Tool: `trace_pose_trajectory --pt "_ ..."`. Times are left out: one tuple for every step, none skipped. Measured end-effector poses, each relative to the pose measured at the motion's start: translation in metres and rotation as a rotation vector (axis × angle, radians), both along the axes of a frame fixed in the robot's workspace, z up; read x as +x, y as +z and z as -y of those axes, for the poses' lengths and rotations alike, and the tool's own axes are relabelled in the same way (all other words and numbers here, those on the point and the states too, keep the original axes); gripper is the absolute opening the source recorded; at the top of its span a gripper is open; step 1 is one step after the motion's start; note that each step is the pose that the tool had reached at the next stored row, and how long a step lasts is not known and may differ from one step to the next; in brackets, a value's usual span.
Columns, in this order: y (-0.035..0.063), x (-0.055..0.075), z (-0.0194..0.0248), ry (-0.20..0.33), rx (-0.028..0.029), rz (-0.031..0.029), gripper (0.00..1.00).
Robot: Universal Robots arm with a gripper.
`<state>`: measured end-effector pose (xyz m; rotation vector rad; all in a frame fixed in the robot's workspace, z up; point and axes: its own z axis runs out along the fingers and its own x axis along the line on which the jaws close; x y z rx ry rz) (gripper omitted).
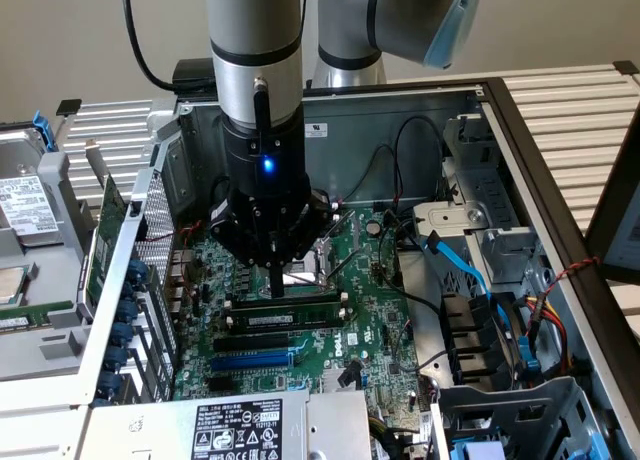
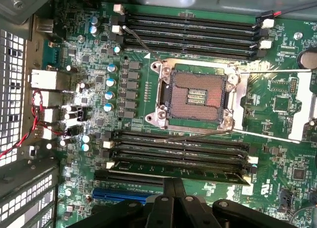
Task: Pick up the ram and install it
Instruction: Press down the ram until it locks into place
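The ram (image 1: 290, 320) is a long green stick with black chips and a white label. It stands upright in a black slot on the motherboard (image 1: 375, 315), just below the CPU socket (image 2: 195, 96). In the wrist view the ram (image 2: 208, 173) fills the slot of the bank closest to the blue slot (image 2: 124, 194). My gripper (image 1: 277, 288) hangs straight down over the stick's middle, fingers shut together. Its tips sit at the ram's top edge; whether they touch is unclear. The wrist view shows the gripper (image 2: 173, 188) as one dark block right over the stick.
The open case's walls (image 1: 400, 130) surround the board. A green expansion card (image 1: 110, 230) stands at the exterior view's left. Blue and black cables (image 1: 465, 270) and drive bays lie at its right. A labelled power supply (image 1: 235, 425) sits in front, and several empty slots (image 2: 190, 34) lie beyond the socket.
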<state>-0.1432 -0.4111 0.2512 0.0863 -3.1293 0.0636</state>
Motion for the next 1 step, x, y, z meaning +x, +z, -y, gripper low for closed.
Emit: trace_pose_trajectory --pt "0.0000 0.0000 0.0000 0.000 0.0000 0.0000 0.10"
